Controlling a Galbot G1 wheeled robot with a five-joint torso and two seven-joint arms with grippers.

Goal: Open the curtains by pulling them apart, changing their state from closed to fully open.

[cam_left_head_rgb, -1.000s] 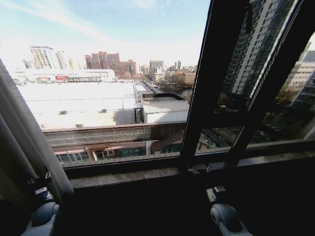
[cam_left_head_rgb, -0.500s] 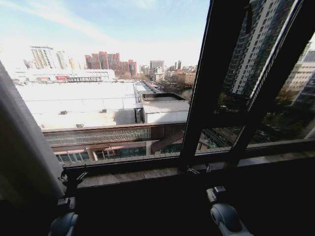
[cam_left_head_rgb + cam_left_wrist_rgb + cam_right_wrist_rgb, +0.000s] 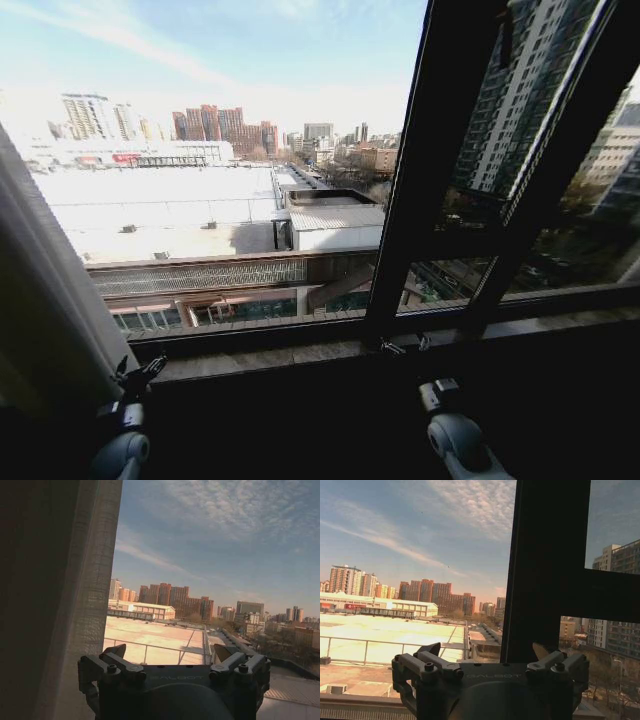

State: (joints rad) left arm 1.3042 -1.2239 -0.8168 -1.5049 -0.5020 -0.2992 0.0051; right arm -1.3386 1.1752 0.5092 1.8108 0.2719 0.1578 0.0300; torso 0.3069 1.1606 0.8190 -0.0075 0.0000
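Cream pleated curtains (image 3: pixel 45 300) hang bunched at the far left of the window. We have let go of them: our left gripper (image 3: pixel 135 375) was on the cloth a moment ago and now sits open beside it. Our right gripper (image 3: pixel 402 345) waits open by the black window frame (image 3: pixel 440 180). The window looks fully open.

Cream-white pleated curtains (image 3: pixel 45 300), seemingly darker lower down; black window frame (image 3: pixel 430 170).

Curtain (image 3: pixel 45 300) bunched at far left of window, left gripper (image 3: pixel 137 372) just beside its lower edge w/ fingers spread, right gripper (image 3: pixel 405 345) low at centre by sill (image 3: pixel 300 352), under frame bar (image 3: pixel 420 170).
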